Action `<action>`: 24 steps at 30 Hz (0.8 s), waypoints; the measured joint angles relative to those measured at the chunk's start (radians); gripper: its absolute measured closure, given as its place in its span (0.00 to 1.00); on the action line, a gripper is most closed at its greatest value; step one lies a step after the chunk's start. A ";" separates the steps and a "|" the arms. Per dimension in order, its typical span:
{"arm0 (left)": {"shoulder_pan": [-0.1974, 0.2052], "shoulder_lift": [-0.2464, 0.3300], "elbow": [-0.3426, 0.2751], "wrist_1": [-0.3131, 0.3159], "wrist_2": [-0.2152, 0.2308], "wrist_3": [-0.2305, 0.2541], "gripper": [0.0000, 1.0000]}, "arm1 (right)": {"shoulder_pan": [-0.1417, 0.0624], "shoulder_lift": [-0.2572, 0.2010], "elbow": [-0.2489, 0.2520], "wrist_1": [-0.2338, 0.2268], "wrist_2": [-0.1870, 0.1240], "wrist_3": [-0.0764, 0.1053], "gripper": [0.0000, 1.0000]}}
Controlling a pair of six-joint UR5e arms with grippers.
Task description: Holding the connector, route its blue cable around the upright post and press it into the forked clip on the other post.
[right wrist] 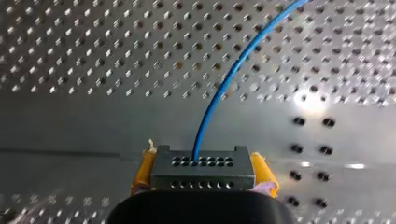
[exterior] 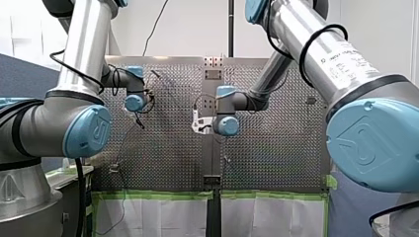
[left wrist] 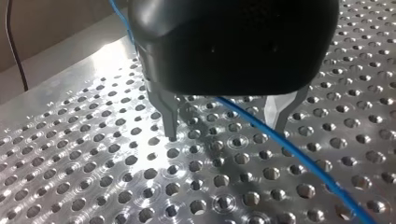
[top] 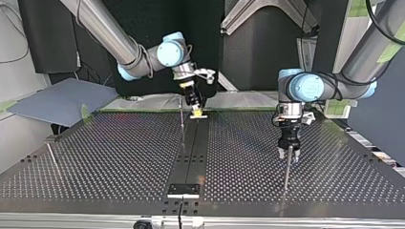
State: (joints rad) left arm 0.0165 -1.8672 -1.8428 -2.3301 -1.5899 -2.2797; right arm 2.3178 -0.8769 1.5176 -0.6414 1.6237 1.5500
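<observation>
Right gripper [top: 197, 112] clamping the connector [right wrist: 201, 170], left gripper [left wrist: 226, 130] hanging wide open

Only the right wrist view is showing yellow pads pinching the connector, its blue cable [right wrist: 219, 88] rising away. My left arm is pointing straight down over bare perforated plate, the cable passing between its spread fingers.

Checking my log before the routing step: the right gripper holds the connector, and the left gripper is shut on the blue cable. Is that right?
Not quite. The left gripper is open, not shut on the cable: the left wrist view shows its fingers apart with the cable running between them. The right gripper does hold the connector.
</observation>
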 joint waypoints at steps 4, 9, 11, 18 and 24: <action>0.000 0.000 0.000 -0.001 0.000 -0.001 0.07 | -0.012 0.000 0.031 -0.030 0.023 -0.001 1.00; 0.001 0.000 -0.001 -0.001 0.000 -0.001 0.07 | -0.032 0.000 0.077 -0.076 0.054 -0.004 1.00; 0.001 0.000 -0.001 -0.001 0.000 -0.001 0.07 | -0.039 0.000 0.094 -0.093 0.067 -0.004 1.00; 0.001 0.000 -0.001 -0.001 -0.001 0.000 0.07 | -0.062 0.000 0.146 -0.144 0.116 -0.002 1.00; 0.001 0.000 -0.002 -0.004 0.000 0.000 0.07 | -0.080 0.000 0.194 -0.192 0.157 -0.005 1.00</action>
State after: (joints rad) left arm 0.0179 -1.8673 -1.8446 -2.3342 -1.5900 -2.2794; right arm 2.2382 -0.8765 1.7112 -0.8335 1.7811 1.5455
